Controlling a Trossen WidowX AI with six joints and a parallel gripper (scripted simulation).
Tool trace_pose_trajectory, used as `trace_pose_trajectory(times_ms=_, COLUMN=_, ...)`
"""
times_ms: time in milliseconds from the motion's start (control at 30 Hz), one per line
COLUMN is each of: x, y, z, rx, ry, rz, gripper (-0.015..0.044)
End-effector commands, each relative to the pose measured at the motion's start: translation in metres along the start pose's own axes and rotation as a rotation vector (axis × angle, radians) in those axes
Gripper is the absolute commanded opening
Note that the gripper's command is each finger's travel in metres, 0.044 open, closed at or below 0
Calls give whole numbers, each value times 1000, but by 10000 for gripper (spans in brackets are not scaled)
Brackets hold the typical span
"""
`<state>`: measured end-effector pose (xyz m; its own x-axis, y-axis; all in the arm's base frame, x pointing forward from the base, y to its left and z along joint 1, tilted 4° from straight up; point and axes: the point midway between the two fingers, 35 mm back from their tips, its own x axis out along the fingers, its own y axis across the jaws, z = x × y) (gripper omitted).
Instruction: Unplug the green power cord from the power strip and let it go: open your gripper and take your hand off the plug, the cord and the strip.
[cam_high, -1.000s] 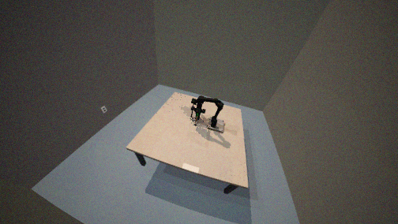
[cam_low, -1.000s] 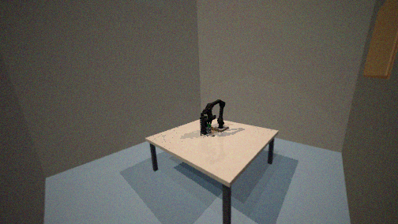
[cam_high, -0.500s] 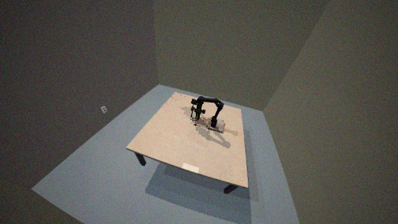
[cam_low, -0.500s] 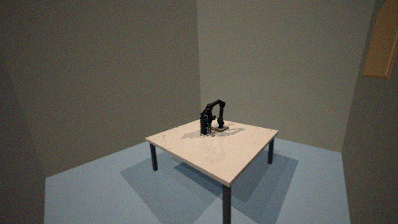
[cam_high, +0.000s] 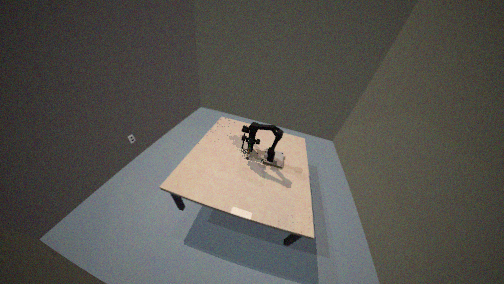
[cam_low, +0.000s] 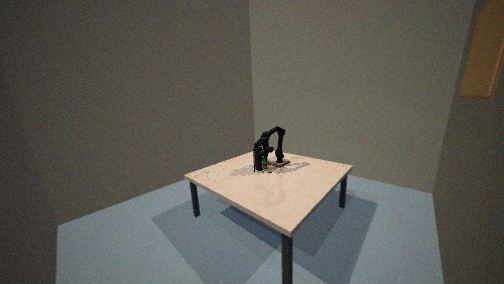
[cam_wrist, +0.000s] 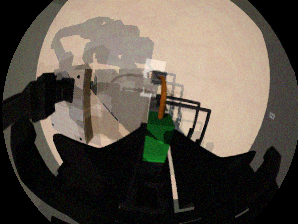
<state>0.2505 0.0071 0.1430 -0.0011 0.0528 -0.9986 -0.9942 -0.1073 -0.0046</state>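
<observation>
The green plug (cam_wrist: 156, 151) shows as stacked green blocks in the middle of the wrist view; a little green also shows in the top view (cam_high: 250, 147) and the exterior view (cam_low: 264, 161). My gripper (cam_wrist: 158, 131) is shut on the green plug, with a dark fingertip on each side. An orange-brown cord piece (cam_wrist: 163, 97) runs from the green part to a small dark grey block. The power strip cannot be told clearly; the fingers and the dark area below the plug hide much there. Whether the plug sits in a socket cannot be told.
The arm's base plate (cam_wrist: 66, 122) (cam_high: 280, 159) stands beside the gripper on the table (cam_high: 215, 175) (cam_low: 280, 200). Thin black frame-like outlines (cam_wrist: 206, 125) stand right of the plug in the wrist view. A pale patch (cam_wrist: 156, 65) lies beyond the grey block.
</observation>
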Motion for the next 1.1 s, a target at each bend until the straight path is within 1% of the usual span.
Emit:
trace_pose_trajectory(times_ms=0, x=0, y=-1, z=14, rx=-5, ry=-24, rz=-1, gripper=0)
trace_pose_trajectory(times_ms=667, x=-1, y=0, z=47, rx=-7, ry=-24, rz=-1, gripper=0)
trace_pose_trajectory(times_ms=800, x=0, y=-1, z=38, rx=-9, ry=-22, rz=-1, gripper=105)
trace_pose_trajectory(times_ms=1067, x=0, y=-1, z=38, rx=-9, ry=-22, rz=-1, gripper=315)
